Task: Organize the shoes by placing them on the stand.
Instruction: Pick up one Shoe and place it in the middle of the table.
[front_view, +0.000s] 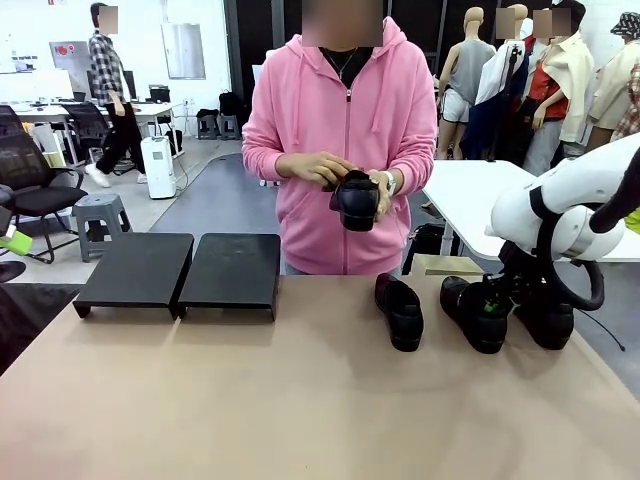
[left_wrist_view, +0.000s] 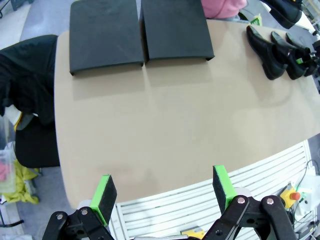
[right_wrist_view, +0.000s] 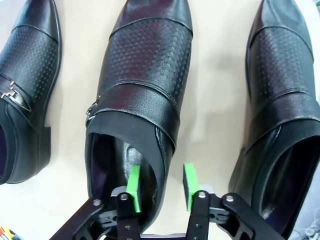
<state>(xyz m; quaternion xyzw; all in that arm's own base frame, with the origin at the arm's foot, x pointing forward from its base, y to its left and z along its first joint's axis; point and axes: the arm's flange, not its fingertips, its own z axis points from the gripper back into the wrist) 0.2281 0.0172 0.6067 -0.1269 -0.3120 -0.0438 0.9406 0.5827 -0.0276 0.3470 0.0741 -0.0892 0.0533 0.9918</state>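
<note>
Three shoes are lying side by side on the right of the table. The right gripper is straddling the side wall of the middle shoe, one pad inside, one outside, jaws partly open and not yet pinching it. A person's hands are holding the fourth shoe. The stand, two black platforms, is sitting at the far left. The left gripper is hovering wide open, holding nothing.
</note>
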